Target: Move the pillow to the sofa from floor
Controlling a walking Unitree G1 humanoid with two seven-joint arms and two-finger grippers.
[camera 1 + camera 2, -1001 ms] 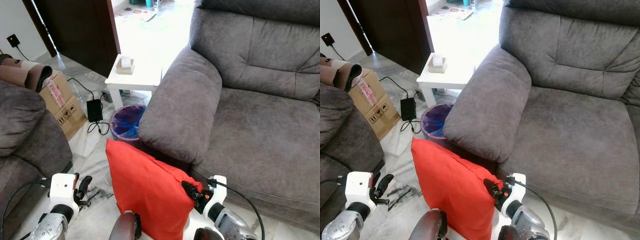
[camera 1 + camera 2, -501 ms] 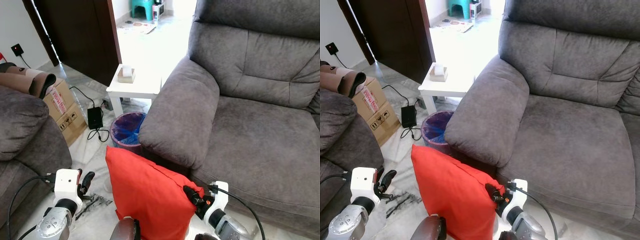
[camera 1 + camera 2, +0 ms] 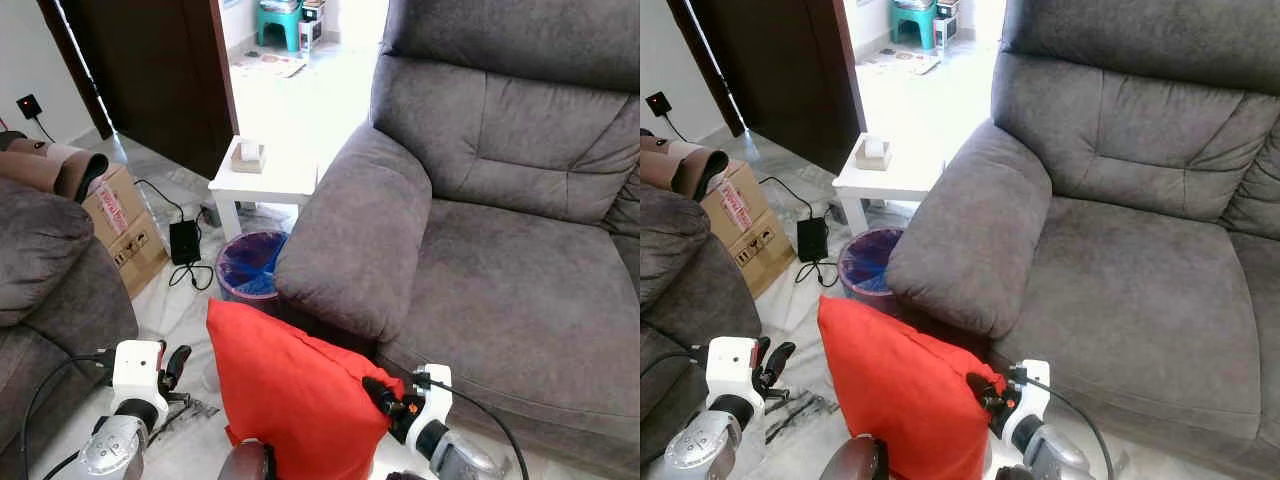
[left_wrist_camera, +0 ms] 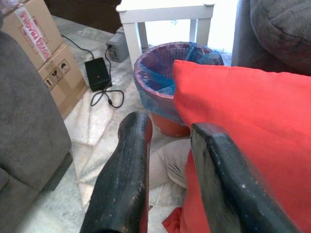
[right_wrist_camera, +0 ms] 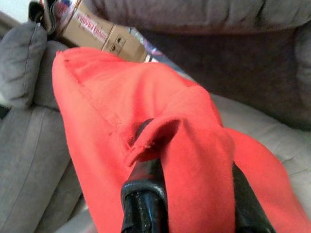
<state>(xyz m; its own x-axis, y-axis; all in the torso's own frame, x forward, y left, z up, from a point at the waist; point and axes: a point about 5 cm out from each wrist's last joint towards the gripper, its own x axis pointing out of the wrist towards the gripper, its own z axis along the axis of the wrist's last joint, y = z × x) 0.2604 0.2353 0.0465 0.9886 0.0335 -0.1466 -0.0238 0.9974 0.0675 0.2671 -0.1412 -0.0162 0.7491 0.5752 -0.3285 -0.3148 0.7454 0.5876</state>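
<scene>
Grey sofa ahead: your right gripper pinches only a corner of the red pillow below its armrest, seemingly thinly, so it may slip; left gripper parted, holding nothing

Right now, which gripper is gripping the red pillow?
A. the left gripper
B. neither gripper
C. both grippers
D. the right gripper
D: the right gripper is shut on a corner of the red pillow, while the left gripper hangs open beside it.
</scene>
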